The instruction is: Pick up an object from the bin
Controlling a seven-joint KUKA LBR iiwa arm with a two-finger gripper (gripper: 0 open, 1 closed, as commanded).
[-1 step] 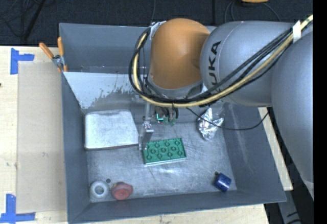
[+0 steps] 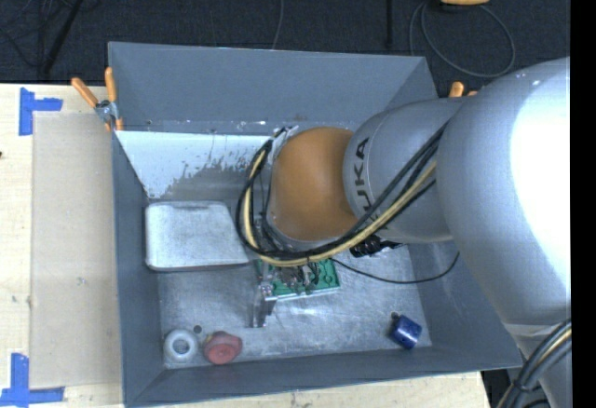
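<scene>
Where the silver KUKA arm (image 2: pixel 503 192) reaches in from the right of the camera view, its rounded orange wrist cover (image 2: pixel 312 183) hangs over the middle of the grey metal bin (image 2: pixel 135 304). Black and yellow cables (image 2: pixel 250 210) loop around the cover's left side. A small green circuit board (image 2: pixel 321 278) sits under the cover. Below that the gripper (image 2: pixel 262 308) points down at the scuffed bin floor. It cannot be told whether the gripper is open or closed, and it stands over a bare patch of floor rather than over any loose thing.

A flat grey rectangular metal tray (image 2: pixel 191 234) lies against the left wall, and its right end is just beside the gripper's upper part. Toward the near left corner a pale ring-shaped roll (image 2: pixel 181 346) lies flat, and a round red disc (image 2: pixel 223 347) rests right beside it on the right. The disc is the loose thing nearest the gripper, lying below and to its left and apart from it. A small dark blue cylinder-like piece (image 2: pixel 405 331) lies toward the near right corner, under the arm's edge and well apart from the gripper.
</scene>
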